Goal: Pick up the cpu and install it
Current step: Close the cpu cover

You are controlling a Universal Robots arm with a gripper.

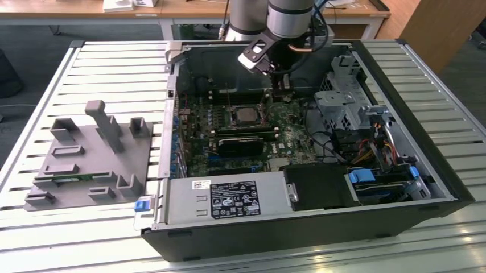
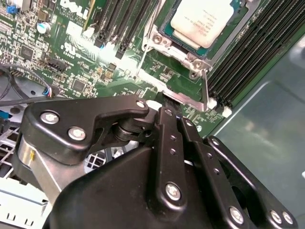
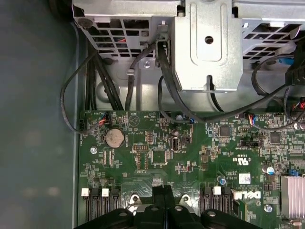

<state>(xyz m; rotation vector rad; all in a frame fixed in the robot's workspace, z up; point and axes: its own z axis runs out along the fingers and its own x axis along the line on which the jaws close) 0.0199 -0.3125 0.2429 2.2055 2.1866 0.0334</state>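
**rigwatcher:** Quick one: where's the cpu (image 1: 244, 115) right now? Has the arm got it?

**boardnerd:** Nope. It's lying flat in the socket (image 2: 157, 42) on the motherboard (image 1: 204, 160), shiny top up, with the metal frame round it. In the exterior view that's about 7 o'clock from the end effector (image 1: 279, 88), near it but not touching.

**rigwatcher:** So what's the end effector up to?

**boardnerd:** Its fingers are pinched together, and I can't see anything between them in either wrist view. The tip hangs low over the board, just beside the socket's thin retention lever (image 2: 206, 88). My guess is that clenching gives it a narrow tip that fits among the slots and can nudge small hardware. I can't tell if it's touching the lever, or whether the lever's latched.

**rigwatcher:** Why's the computer case (image 1: 304, 233) on its side?

**boardnerd:** With the panel off, the board faces up, so an arm reaching in from 12 o'clock gets straight at it. The drive cage (image 1: 342, 102) sits off at roughly 3 o'clock from the tip. The grey fixture (image 1: 99, 165), at 9 o'clock from the case on the tabletop (image 1: 114, 68), has slots. I reckon they're there to park parts in known spots, and a green memory stick (image 1: 74, 178) sits in one.
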